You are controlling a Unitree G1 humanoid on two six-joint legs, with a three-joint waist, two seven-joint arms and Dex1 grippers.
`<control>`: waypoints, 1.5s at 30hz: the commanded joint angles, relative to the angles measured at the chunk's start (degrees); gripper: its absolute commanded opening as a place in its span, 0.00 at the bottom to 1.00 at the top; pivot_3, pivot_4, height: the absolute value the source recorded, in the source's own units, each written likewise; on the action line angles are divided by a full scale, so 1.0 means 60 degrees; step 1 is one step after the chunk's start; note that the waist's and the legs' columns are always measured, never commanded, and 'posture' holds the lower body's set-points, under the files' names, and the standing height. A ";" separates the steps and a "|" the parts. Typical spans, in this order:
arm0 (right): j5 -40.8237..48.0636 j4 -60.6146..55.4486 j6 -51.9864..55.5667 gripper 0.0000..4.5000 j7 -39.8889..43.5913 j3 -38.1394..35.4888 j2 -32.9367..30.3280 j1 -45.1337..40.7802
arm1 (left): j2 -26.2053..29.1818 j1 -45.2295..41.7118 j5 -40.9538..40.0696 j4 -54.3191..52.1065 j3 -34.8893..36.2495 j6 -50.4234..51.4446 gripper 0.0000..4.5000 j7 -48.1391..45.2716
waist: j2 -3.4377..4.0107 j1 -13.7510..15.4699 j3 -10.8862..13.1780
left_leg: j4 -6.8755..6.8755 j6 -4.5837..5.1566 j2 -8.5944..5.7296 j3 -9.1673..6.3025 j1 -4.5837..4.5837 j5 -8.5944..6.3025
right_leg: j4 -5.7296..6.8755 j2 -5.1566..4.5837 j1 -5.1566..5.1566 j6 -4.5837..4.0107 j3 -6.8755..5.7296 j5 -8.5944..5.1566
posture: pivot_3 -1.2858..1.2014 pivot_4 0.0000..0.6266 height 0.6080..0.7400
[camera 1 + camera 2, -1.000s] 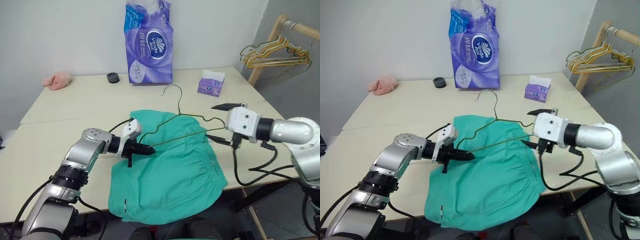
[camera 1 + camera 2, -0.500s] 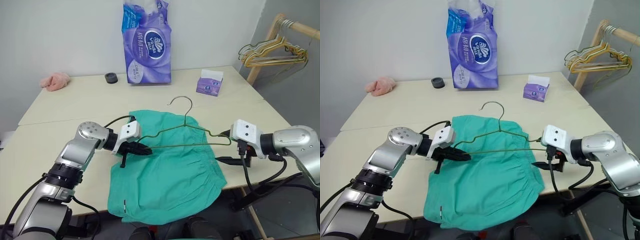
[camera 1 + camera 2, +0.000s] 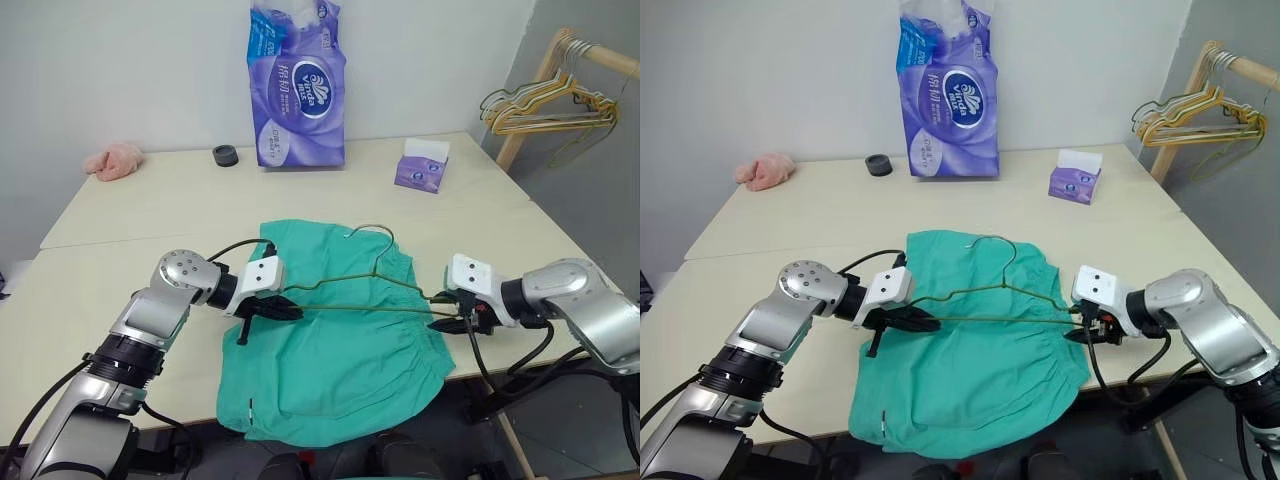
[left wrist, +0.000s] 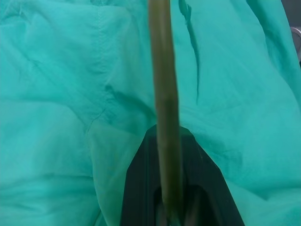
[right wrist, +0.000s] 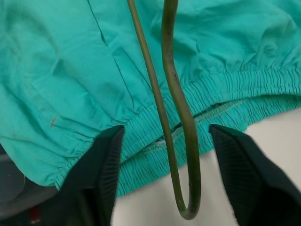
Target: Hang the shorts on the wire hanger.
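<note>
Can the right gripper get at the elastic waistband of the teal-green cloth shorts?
Probably yes: the right gripper straddles the waistband edge, fingers apart, only the thin wire hanger between.

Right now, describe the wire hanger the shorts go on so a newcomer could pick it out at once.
On the pale table, near its front edge, lie spread teal shorts. Over them is the wire hanger, its hook pointing toward the purple tissue pack, one end pinched in the left gripper. It is a single thin olive-grey wire, unlike the bunched gold hangers on the wooden rail at the right.
</note>
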 commanded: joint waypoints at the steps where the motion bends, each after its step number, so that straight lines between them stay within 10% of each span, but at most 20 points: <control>1: -0.0196 -0.0078 0.0019 0.32 -0.0167 0.0116 0.0075 -0.0220 | 0.0044 -0.0040 -0.0010 -0.0330 0.0041 -0.0158 0.00 0.0011 | 0.0000 0.0000 0.0000 | 0.0000 0.0000 0.0000 -0.0001 0.0000 0.0000 | 0.0000 0.0000 0.0000 0.0000 -0.0001 0.0000 | 0.46 0.06 1.00; 6: -0.0294 -0.0058 0.0112 0.01 -0.0295 0.0194 0.0219 -0.0255 | 0.0027 -0.0037 0.0051 -0.0325 0.0010 -0.0193 0.00 0.0012 | 0.0000 -0.0003 -0.0001 | 0.0000 0.0000 0.0000 -0.0001 0.0000 0.0000 | 0.0000 0.0000 0.0000 0.0000 -0.0001 0.0000 | 0.46 0.06 1.00; 16: -0.0285 -0.0058 0.0199 0.01 -0.0385 0.0168 0.0338 -0.0309 | -0.0343 -0.0140 0.0040 -0.0072 0.0202 -0.0038 0.00 0.0568 | -0.0001 -0.0001 -0.0001 | 0.0001 0.0000 0.0000 -0.0003 0.0000 0.0000 | 0.0001 0.0000 0.0000 0.0001 -0.0002 0.0000 | 0.46 0.05 1.00; 23: -0.0118 -0.0042 0.0285 0.00 -0.0420 -0.0387 0.0076 -0.0162 | -0.0848 -0.0562 -0.0434 0.0643 0.0982 0.0120 0.41 0.1298 | -0.0001 0.0001 -0.0001 | 0.0006 0.0000 -0.0001 -0.0004 -0.0003 0.0000 | 0.0002 -0.0002 0.0001 0.0001 -0.0003 0.0001 | 0.45 0.05 1.00; 34: 0.1096 -0.0433 0.1487 0.00 -0.0805 -0.3606 -0.0724 0.2531 | -0.1019 -0.2036 -0.0861 0.3699 0.2583 0.0231 0.41 0.2503 | -0.0004 -0.0015 -0.0003 | 0.0093 0.0021 0.0000 -0.0018 -0.0027 -0.0039 | 0.0016 -0.0004 0.0011 0.0002 -0.0017 0.0001 | 0.44 0.06 1.00; 45: 0.2429 -0.1374 0.3712 0.00 -0.1725 -0.6937 0.0674 0.6316 | -0.1282 -0.0799 -0.1494 0.1406 0.1619 0.1581 0.41 0.1004 | -0.0006 -0.0090 -0.0003 | 0.0112 0.0001 0.0002 0.0009 -0.0016 -0.0065 | 0.0016 0.0001 0.0028 0.0030 0.0011 -0.0013 | 0.42 0.08 1.00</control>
